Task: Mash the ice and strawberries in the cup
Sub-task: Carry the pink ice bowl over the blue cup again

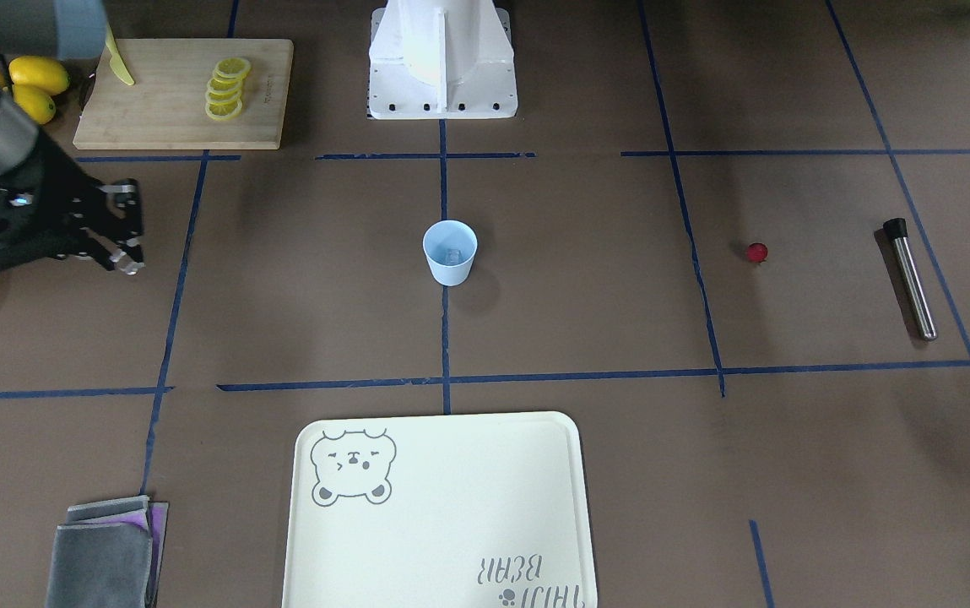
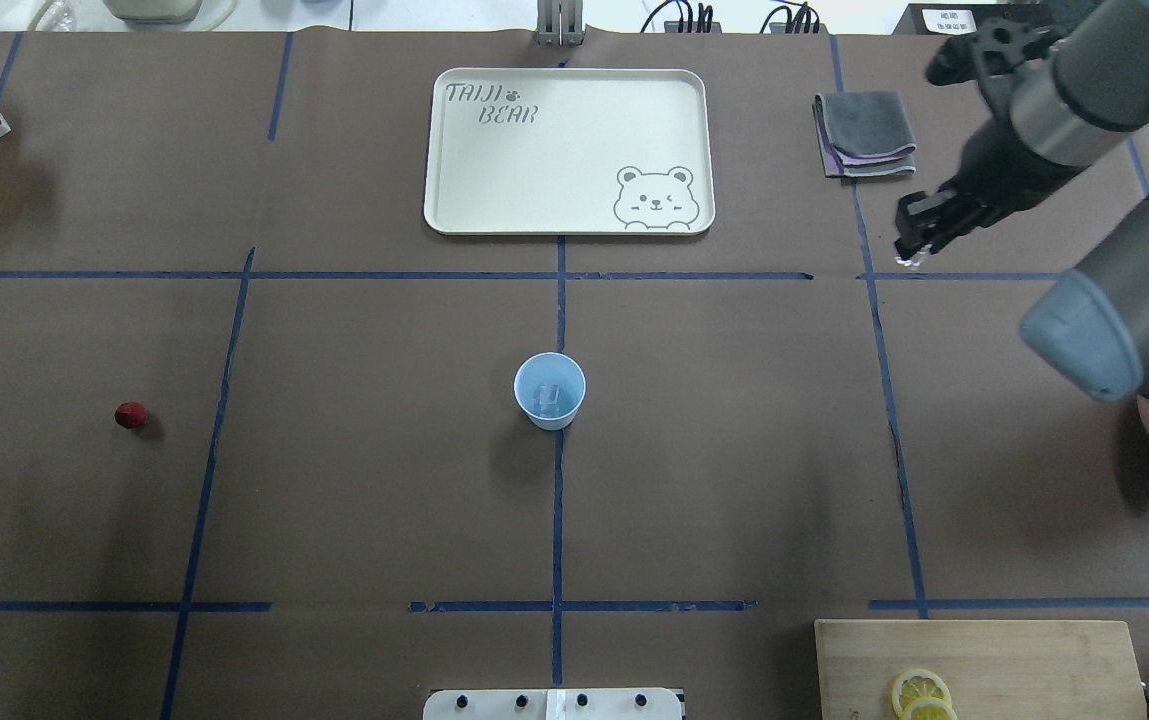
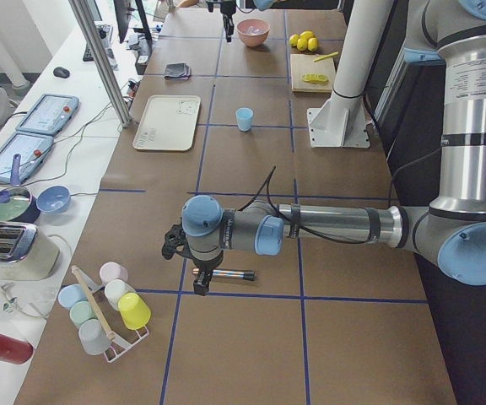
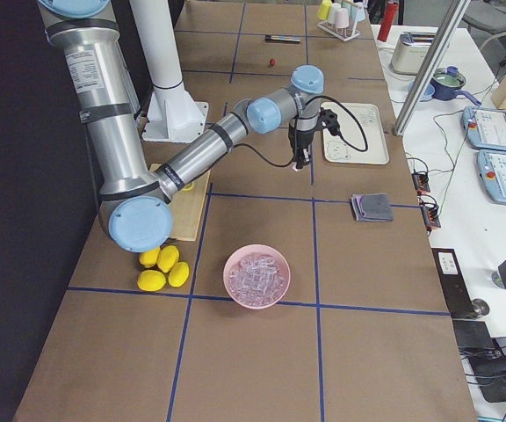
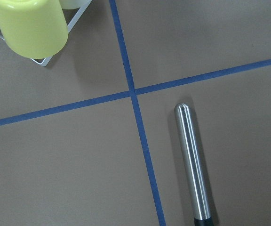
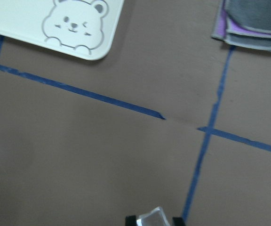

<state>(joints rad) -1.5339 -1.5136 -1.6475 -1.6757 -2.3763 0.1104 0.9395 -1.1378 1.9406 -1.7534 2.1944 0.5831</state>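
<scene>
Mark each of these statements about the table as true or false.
1. The strawberry lies inside the cup. False: the strawberry lies on the table, well apart from the cup.
2. The cup stands upright with ice in it. True: ice shows at its bottom in the overhead view.
3. The right gripper holds an ice chunk. True: the right gripper has an ice chunk between its fingertips.
4. Lemon slices lie on the bear tray. False: the lemon slices lie on the cutting board.
5. The muddler stands in the cup. False: the muddler lies flat on the table.
</scene>
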